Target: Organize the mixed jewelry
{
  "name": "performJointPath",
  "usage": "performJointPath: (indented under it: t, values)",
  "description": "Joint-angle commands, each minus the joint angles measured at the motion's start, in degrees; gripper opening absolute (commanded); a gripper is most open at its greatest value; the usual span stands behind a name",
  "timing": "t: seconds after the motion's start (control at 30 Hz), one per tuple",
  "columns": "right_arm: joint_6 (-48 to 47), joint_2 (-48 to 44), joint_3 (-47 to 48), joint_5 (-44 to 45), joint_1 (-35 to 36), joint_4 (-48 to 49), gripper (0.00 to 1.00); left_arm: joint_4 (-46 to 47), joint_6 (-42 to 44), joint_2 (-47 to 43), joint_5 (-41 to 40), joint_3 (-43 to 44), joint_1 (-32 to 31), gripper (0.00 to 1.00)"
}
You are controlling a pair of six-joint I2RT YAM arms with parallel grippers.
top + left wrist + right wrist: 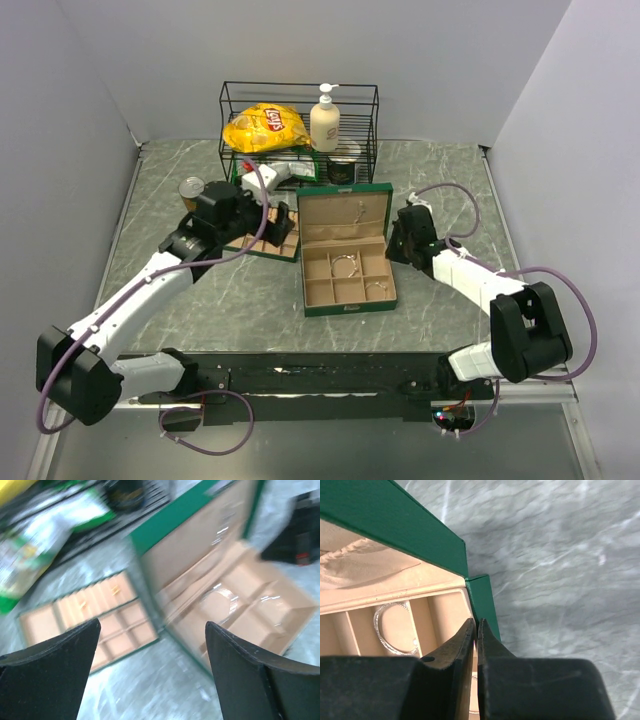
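**Top external view.**
- Jewelry box (347, 255): green outside, tan lining, lid open and standing upright at the rear, 6 compartments. It sits at the centre of the marbled table (440, 175).
- Bracelet (345, 264): silver hoop in the rear middle compartment.
- Second hoop-shaped piece (376, 288): front right compartment.
- Tray (272, 243): flat, green-edged, tan dividers, just beside the box's left wall and partly under the left arm.
- Left gripper (256, 222): above the tray; jaw state not readable here.
- Right gripper (398, 243): just beside the box's right wall.
- Open tabletop lies in front of the box and along the right edge. The rear is taken by a wire rack (300, 95) holding a chip bag (265, 127) and a soap bottle (324, 120). A can (192, 188) stands at rear left.

**Left wrist view (blurred).**
- Left gripper (152, 627): fingers (50, 672) wide apart, holding nothing, raised off the table.
- Tray (90, 615) shows between and beyond the fingers, the jewelry box (200, 545) to its right, with the bracelet (220, 600) as a pale ring.

**Right wrist view.**
- Right gripper (476, 625): fingers (455, 655) pressed together, nothing visible between them, tips over the jewelry box's (395, 522) right rim at the hinge corner.
- Bracelet (390, 630): inside, 2 compartments left of the tips.
- Bare table (560, 555) to the right.
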Motion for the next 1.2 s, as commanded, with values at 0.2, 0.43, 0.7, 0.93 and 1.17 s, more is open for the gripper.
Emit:
performJointPath:
  t: [0.2, 0.43, 0.7, 0.93, 1.17]
  values:
    - [-5.7, 1.1, 4.3, 7.2, -7.0, -6.3, 0.03, -3.7, -1.3, -5.4, -4.9, -3.8, 7.0, 0.95]
    - [-7.1, -2.1, 9.0, 1.9, -7.2, -9.6, 0.33, -2.8, -4.7, -4.5, -9.9, -5.3, 10.1, 0.96]
    - [5.1, -1.5, 18.5, 1.1, 9.3, -10.4, 0.48, -2.8, -9.7, -3.4, -12.0, -3.7, 17.9, 0.96]
    - [12.5, 15.5, 32.5, 2.5, 20.9, -9.0, 0.48, -4.5, -9.9, -3.8, -17.9, -4.0, 18.5, 0.96]
    - [14.9, 30.2, 46.3, 8.2, 27.1, -12.8, 0.47, -4.2, -10.1, -5.7, -22.3, -4.7, 18.5, 0.96]
